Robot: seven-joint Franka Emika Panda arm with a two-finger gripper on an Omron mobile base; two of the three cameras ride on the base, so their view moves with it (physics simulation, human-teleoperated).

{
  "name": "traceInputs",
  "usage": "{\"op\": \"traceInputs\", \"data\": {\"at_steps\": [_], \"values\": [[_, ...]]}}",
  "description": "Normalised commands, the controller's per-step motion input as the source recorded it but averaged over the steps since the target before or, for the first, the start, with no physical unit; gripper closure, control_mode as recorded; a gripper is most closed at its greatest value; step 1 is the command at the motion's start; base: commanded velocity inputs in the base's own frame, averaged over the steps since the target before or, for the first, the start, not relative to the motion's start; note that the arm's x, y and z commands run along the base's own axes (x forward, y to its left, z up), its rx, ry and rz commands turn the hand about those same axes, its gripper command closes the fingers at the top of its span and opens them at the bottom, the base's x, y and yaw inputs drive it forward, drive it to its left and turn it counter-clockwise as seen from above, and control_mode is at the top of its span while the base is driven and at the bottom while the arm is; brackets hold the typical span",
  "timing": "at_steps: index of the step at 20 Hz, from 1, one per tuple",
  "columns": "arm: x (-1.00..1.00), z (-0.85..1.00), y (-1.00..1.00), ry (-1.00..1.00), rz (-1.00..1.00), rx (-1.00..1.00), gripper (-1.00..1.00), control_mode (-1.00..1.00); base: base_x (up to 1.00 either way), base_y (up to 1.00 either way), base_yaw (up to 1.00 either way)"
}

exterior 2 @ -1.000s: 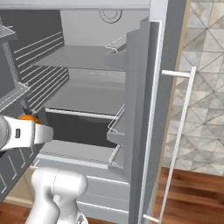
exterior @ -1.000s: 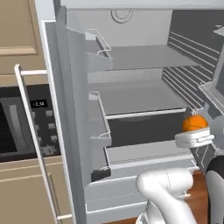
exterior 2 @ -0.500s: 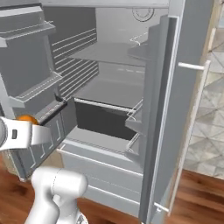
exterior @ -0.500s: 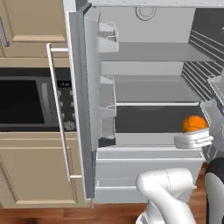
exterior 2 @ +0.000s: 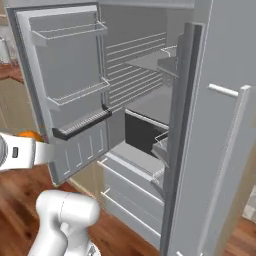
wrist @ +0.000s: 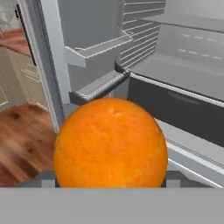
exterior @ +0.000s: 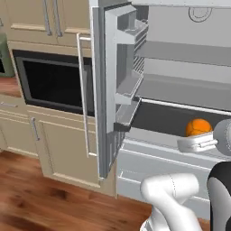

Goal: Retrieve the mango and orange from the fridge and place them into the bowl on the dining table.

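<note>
The orange [wrist: 111, 142], a smooth bright ball, sits between the fingers of my gripper [wrist: 111, 180], which is shut on it. From the base I see the orange [exterior: 198, 127] above the white hand, held in front of the fridge [exterior: 180, 85] at the height of its lower shelf. In the right base view the orange [exterior 2: 30, 135] peeks over the hand at the far left. Both fridge doors stand open, and the grey shelves I can see are bare. The mango, the bowl and the dining table are out of view.
The left fridge door [exterior: 106, 90] with its door bins swings out toward me. A black-fronted microwave [exterior: 49, 83] sits over beige cabinets [exterior: 58, 144] on the left. The right door [exterior 2: 220, 150] stands close on the right. Wood floor [exterior: 36, 198] spreads below.
The whole scene has shifted in both base views, so the base has moved; the fridge now lies further right in the left base view. The orange stays in the gripper.
</note>
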Motion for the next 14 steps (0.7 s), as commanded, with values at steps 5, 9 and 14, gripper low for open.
{"op": "traceInputs", "data": {"at_steps": [5, 9, 14], "values": [[0.00, 0.00, 0.00, 0.00, 0.00, 0.00, 1.00, 1.00, -0.69, -0.05, 0.66], [0.00, 0.00, 0.00, 0.00, 0.00, 0.00, 1.00, 1.00, -0.71, 0.00, 0.67], [0.00, 0.00, 0.00, 0.00, 0.00, 0.00, 1.00, 1.00, -0.67, 0.00, 0.61]]}}
